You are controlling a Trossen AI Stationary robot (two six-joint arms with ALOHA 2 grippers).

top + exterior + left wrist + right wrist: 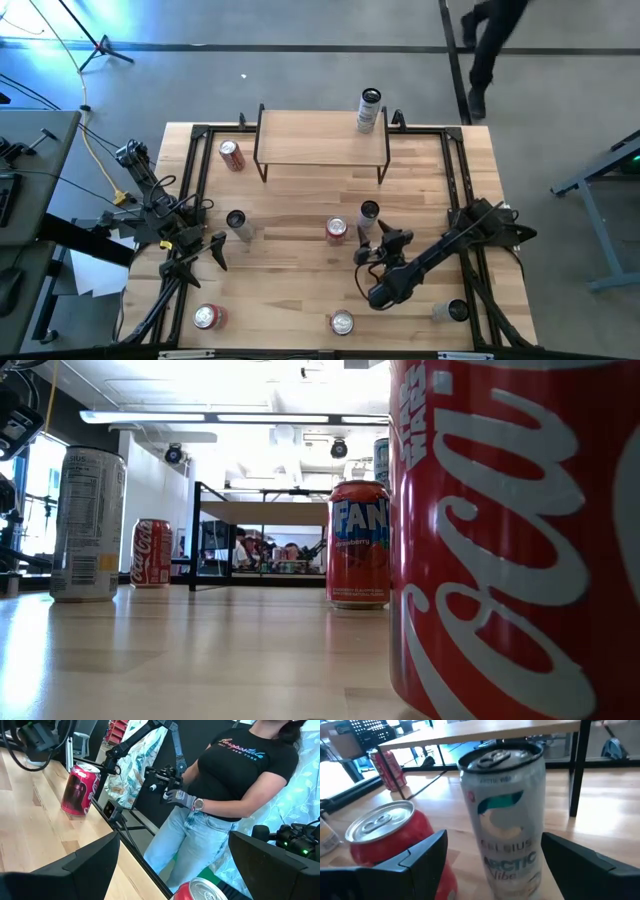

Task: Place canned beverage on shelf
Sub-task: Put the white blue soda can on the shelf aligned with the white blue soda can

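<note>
The slim white can (506,820) is seen standing upright on the table (300,215), its long axis vertical and its pull-tab top facing up; the printed lettering on its side is turned toward the right wrist camera. In the high view the same can (369,214) stands near the table's middle, just ahead of the right gripper (378,243).

The right arm is stretched diagonally from the table's right edge toward the centre, with the gripper held low and level and pointed at the can and the shelf (322,137) beyond it. The right fingers (427,852) are spread apart and nothing is clasped by them: the can is framed in the gap between the two, slightly forward of the tips, and no contact can be made out. A red can (395,840) stands just beside the finger on one side, close to the white can but apart from it.

The left gripper (212,247) is held over the table's left side, nearly level, with its fingers (75,870) wide apart and empty. Another red can (79,789) is seen well ahead of them near the table edge, and a person (225,795) stands past that edge.

One tall can (369,110) already stands on the shelf's right end.
</note>
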